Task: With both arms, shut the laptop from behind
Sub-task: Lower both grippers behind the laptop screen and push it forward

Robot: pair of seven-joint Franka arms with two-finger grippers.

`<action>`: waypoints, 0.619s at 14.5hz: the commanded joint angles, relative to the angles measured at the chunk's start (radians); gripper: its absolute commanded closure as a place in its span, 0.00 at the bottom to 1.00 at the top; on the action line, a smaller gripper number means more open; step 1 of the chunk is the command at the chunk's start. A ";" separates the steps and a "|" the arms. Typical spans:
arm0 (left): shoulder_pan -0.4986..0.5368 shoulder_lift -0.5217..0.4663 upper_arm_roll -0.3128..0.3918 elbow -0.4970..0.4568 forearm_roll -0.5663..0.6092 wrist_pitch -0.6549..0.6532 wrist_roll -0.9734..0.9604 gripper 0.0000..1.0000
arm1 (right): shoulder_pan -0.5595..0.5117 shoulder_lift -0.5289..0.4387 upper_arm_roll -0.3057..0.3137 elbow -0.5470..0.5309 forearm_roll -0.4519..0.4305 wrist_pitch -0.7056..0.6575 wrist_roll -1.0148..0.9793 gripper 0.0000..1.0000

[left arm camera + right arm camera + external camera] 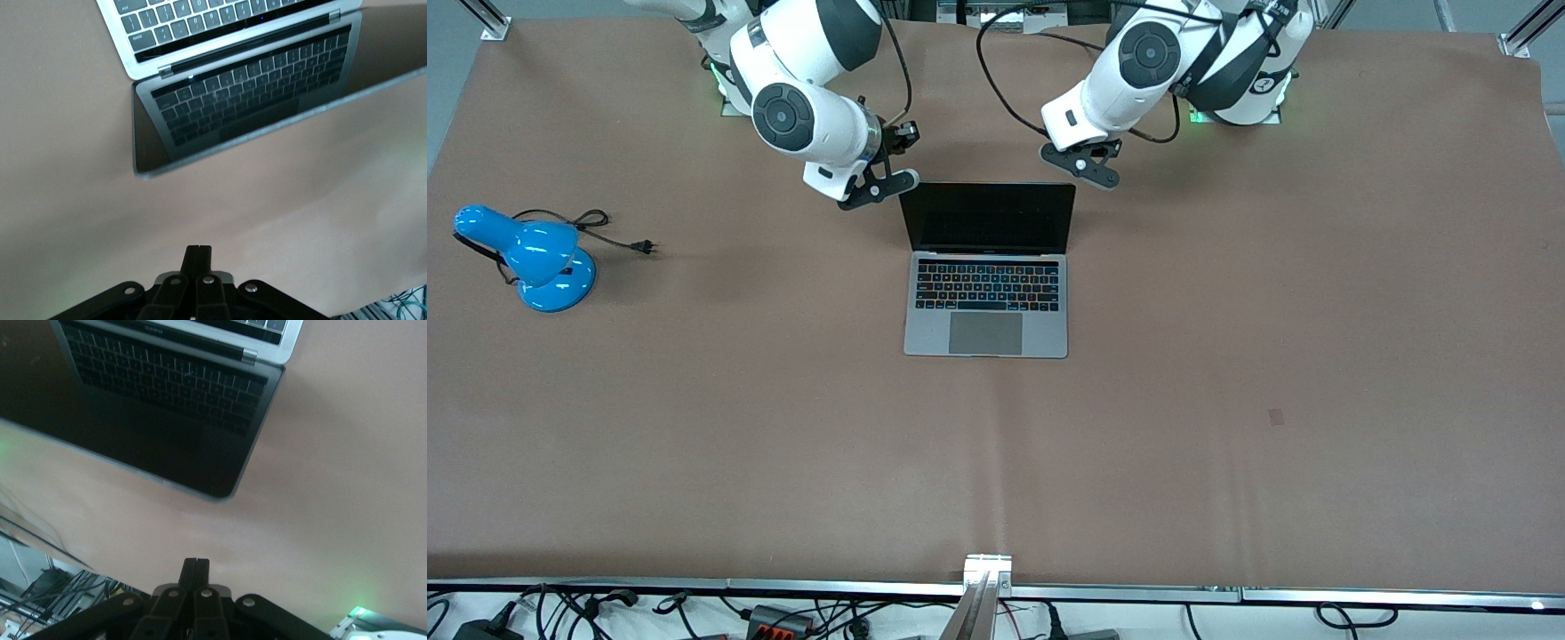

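Note:
The laptop [987,267] stands open on the brown table, its black screen [989,218] upright and facing the front camera, keyboard and grey trackpad showing. My right gripper [876,187] is shut and empty, over the table beside the lid's top corner toward the right arm's end. My left gripper [1087,165] is shut and empty, over the table beside the lid's other top corner. The left wrist view shows its shut gripper [198,250] apart from the screen [247,100]. The right wrist view shows the same for its gripper [195,563] and the screen [153,407].
A blue desk lamp [534,258] lies toward the right arm's end of the table, its black cord and plug [645,246] trailing beside it. A metal bracket [987,569] and loose cables line the table edge nearest the front camera.

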 commanded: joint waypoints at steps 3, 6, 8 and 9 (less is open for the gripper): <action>0.010 0.115 -0.008 0.021 0.080 0.098 -0.036 1.00 | 0.042 0.034 -0.013 -0.013 0.020 0.076 0.016 1.00; 0.016 0.181 0.004 0.074 0.086 0.105 -0.048 1.00 | 0.043 0.050 -0.013 0.014 0.019 0.090 0.036 1.00; 0.026 0.227 0.018 0.131 0.157 0.100 -0.080 1.00 | 0.043 0.056 -0.014 0.022 0.019 0.090 0.036 1.00; 0.026 0.245 0.026 0.165 0.178 0.093 -0.098 1.00 | 0.043 0.056 -0.014 0.022 0.019 0.089 0.036 1.00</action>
